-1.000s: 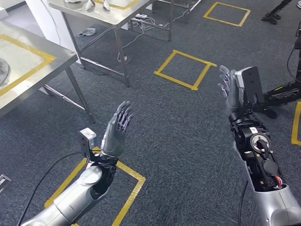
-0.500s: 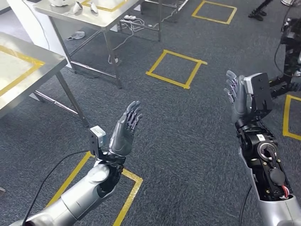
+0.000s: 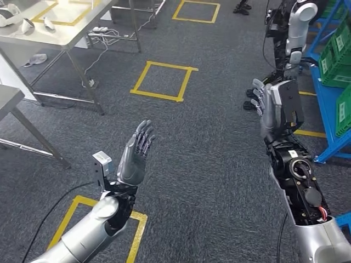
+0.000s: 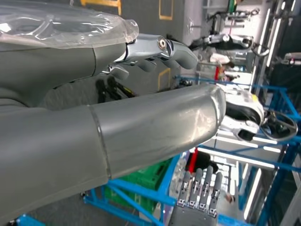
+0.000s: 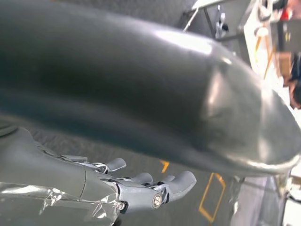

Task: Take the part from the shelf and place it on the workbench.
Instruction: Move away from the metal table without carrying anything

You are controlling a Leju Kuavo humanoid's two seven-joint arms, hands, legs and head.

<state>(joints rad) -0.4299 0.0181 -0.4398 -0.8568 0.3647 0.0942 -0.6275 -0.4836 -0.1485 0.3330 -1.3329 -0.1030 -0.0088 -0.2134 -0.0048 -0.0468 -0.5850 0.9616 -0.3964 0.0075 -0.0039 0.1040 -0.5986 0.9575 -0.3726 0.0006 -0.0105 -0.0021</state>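
Holding nothing: my left hand [image 3: 134, 156] is raised palm-in with its fingers [image 3: 144, 135] straight and apart, and my right hand [image 3: 267, 108] is up the same way, fingers [image 3: 259, 93] spread, empty. Both hover over dark grey carpet [image 3: 207, 164], well apart from each other.

The part itself I cannot pick out. Blue steel shelf frame with green plastic bins [image 3: 337, 60] stands at the far right, beyond my right hand; I judge the part is in there.

Step in hand, as I read it: approach the shelf. Done well, that means squaring to the blue frame, keeping both palms open and clear of its uprights until a bin front is in plain sight, and minding the other silver robot [image 3: 296, 27] parked just beside it.

Stainless steel workbench [image 3: 62, 27] sits at the far left, loose white pieces on it, so delivery is behind the turn.

Head view gives floor layout and yellow tape squares [image 3: 163, 79]. Left wrist view shows the shelf's blue rails [image 4: 135, 197] close, plus my right hand's fingertips [image 4: 200, 186]. Right wrist view gives thumb and carpet.
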